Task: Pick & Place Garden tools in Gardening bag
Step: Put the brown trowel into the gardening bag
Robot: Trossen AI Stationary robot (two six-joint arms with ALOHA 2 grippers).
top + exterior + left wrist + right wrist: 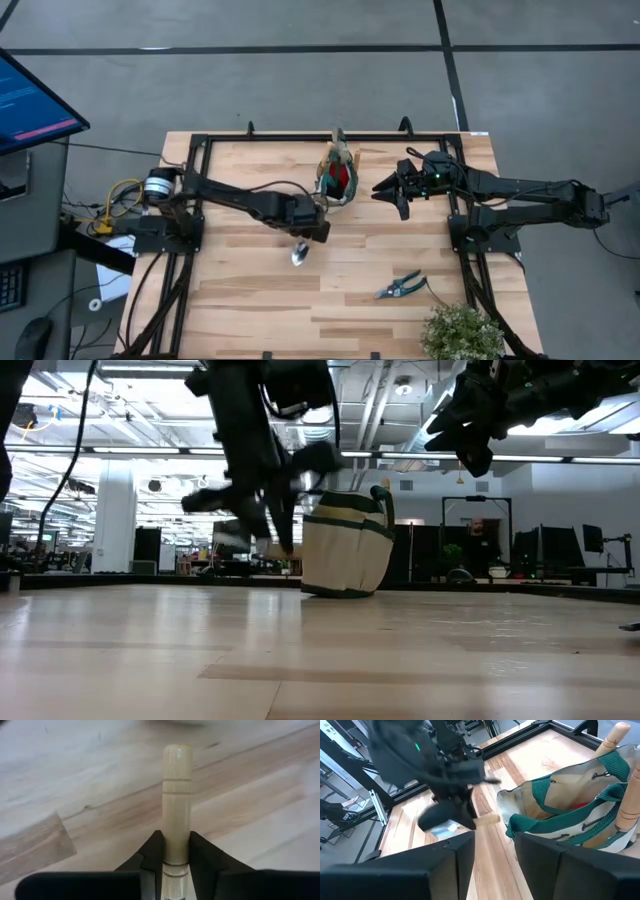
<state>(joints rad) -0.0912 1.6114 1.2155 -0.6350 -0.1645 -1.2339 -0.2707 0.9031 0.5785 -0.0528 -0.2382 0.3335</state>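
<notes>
Left hand [176, 865] clamped on trowel [177, 795] by its wooden handle, lifted off bench [250, 300] just beside bag [338, 180], likely for dropping in; right hand [400, 190] waits half-apart, empty.

Both arms are dark, nearly black, built of slim tubular links joined by chunkier blocky joints. The left arm [240, 200] has a silver-and-black round motor housing at its base, with yellow cables coiled beside it. The right arm [520, 190] carries a small green light near its wrist. Each pincer has two flat, matte black fingers [150, 857] with angular tips.
</notes>
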